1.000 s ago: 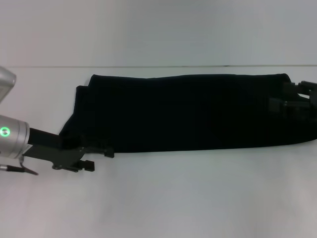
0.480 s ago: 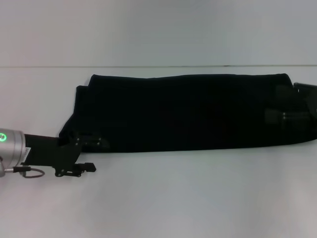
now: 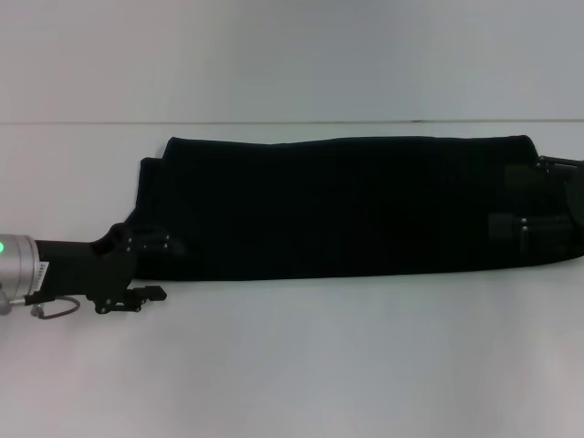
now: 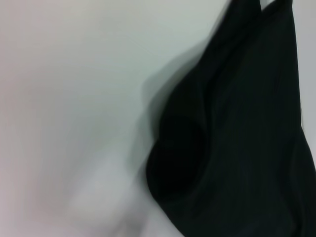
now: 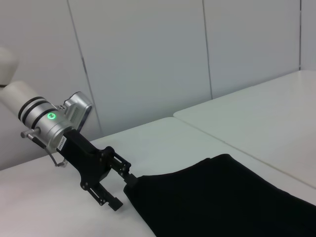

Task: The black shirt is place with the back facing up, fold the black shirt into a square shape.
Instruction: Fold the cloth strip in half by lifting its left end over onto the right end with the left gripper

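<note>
The black shirt (image 3: pixel 338 205) lies folded into a long band across the white table (image 3: pixel 301 365), plain side up. My left gripper (image 3: pixel 162 267) is at the band's near left corner and stands open. One finger rests at the cloth's edge and the other is over bare table. The right wrist view shows the same gripper (image 5: pixel 120 186) beside the shirt (image 5: pixel 222 197) corner. Close up, the left wrist view has the shirt (image 4: pixel 237 138) end with a soft bulge. Over the band's right end hovers my right gripper (image 3: pixel 509 199), its fingers spread apart above the cloth.
The table's far edge (image 3: pixel 292 122) runs behind the shirt, with another white tabletop (image 5: pixel 148 59) beyond. A seam between two tabletops (image 5: pixel 197 129) shows in the right wrist view. Bare table lies in front of the shirt.
My left gripper has drawn back to the left along the shirt's near edge. My right gripper has shifted slightly toward me over the right end. The shirt has kept its shape.
</note>
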`<move>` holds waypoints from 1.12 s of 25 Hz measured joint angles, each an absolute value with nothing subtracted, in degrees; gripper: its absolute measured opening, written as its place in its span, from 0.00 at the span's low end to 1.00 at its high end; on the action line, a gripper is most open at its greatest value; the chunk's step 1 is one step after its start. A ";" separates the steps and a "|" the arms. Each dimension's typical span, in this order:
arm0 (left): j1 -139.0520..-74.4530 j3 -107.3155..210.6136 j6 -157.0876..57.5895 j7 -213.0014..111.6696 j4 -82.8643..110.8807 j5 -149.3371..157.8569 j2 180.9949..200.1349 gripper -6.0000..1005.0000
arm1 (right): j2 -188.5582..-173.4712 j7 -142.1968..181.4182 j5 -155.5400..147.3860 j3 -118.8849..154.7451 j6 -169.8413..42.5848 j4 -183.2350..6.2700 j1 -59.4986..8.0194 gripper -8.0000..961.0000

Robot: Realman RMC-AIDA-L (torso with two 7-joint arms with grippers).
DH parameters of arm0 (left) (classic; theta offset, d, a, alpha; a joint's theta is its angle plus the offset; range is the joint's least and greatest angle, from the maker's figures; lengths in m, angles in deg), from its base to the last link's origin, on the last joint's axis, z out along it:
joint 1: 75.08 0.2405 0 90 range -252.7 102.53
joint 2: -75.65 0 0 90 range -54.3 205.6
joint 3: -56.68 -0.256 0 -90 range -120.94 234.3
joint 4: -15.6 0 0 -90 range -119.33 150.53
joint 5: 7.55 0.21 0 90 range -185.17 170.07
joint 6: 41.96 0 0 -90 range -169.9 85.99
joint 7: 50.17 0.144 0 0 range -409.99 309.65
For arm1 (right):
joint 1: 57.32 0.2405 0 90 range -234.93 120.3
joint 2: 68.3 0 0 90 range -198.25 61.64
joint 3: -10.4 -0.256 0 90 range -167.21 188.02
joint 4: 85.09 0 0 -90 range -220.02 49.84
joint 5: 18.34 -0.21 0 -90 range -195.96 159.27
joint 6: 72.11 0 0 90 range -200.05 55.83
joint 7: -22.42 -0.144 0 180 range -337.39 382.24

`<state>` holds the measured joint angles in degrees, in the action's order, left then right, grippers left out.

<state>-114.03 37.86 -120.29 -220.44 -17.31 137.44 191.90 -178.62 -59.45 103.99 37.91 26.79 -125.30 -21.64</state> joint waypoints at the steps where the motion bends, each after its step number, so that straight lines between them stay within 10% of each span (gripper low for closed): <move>1: -114.04 37.88 -119.96 -220.55 -17.21 137.45 191.92 0.74 | -178.64 -59.41 103.99 37.90 26.69 -125.30 -21.63 0.98; 28: -113.52 38.32 -116.47 -220.77 -16.83 137.48 191.84 0.74 | -178.98 -59.22 103.90 37.08 25.70 -125.34 -21.44 0.98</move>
<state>-113.52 38.32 -116.47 -220.77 -16.83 137.48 191.84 -178.98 -59.22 103.90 37.08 25.70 -125.34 -21.44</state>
